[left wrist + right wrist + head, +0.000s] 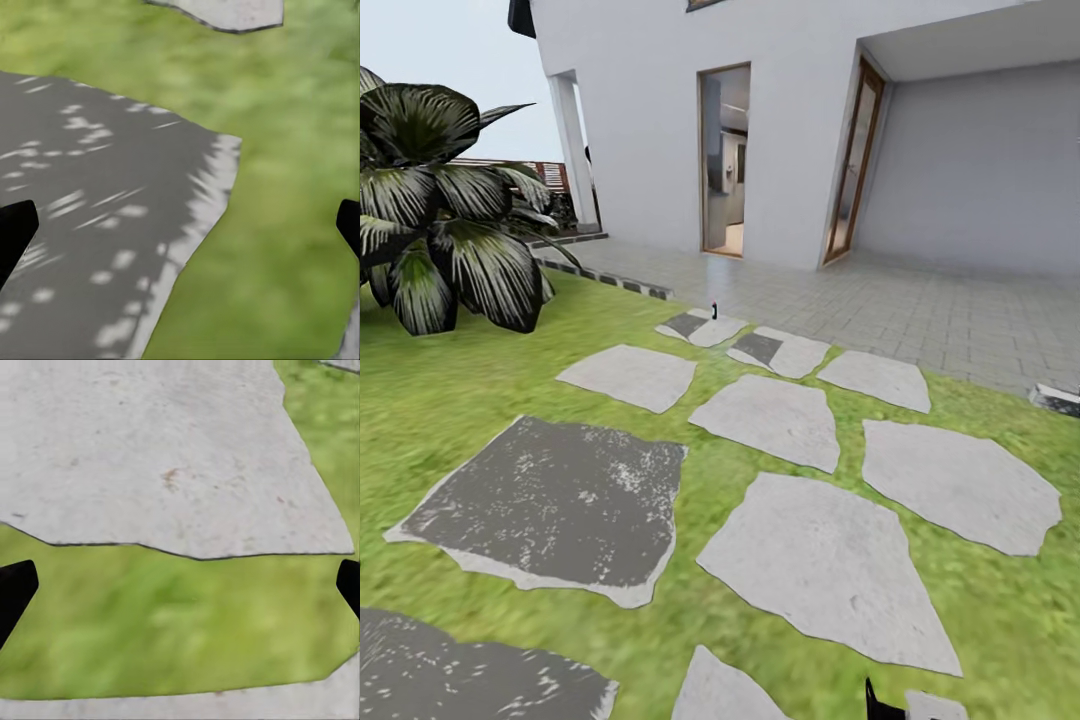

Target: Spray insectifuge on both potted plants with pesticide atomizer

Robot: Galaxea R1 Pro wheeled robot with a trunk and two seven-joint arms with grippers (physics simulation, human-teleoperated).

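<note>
— Where's the pesticide atomizer (714,309)?
— Far ahead, upright on a far stepping stone (703,327) near the paving.
— Grippers?
— Left gripper (180,225) and right gripper (180,585) both spread, empty. I'd roll straight up, stopping short.

My head camera looks forward and down across the lawn (450,400) and its stepping stones (820,560) toward the white house (650,120), standing well back from the wall; my left wrist camera faces almost straight down, close over a dark grey stone (90,225) and the grass beside it, which I take for the dark stone (550,500) at the head view's left; my right wrist camera faces down, equally near, over a pale stone (150,450) edged by grass, one of the pale slabs in the head view, though I cannot tell which.
</note>
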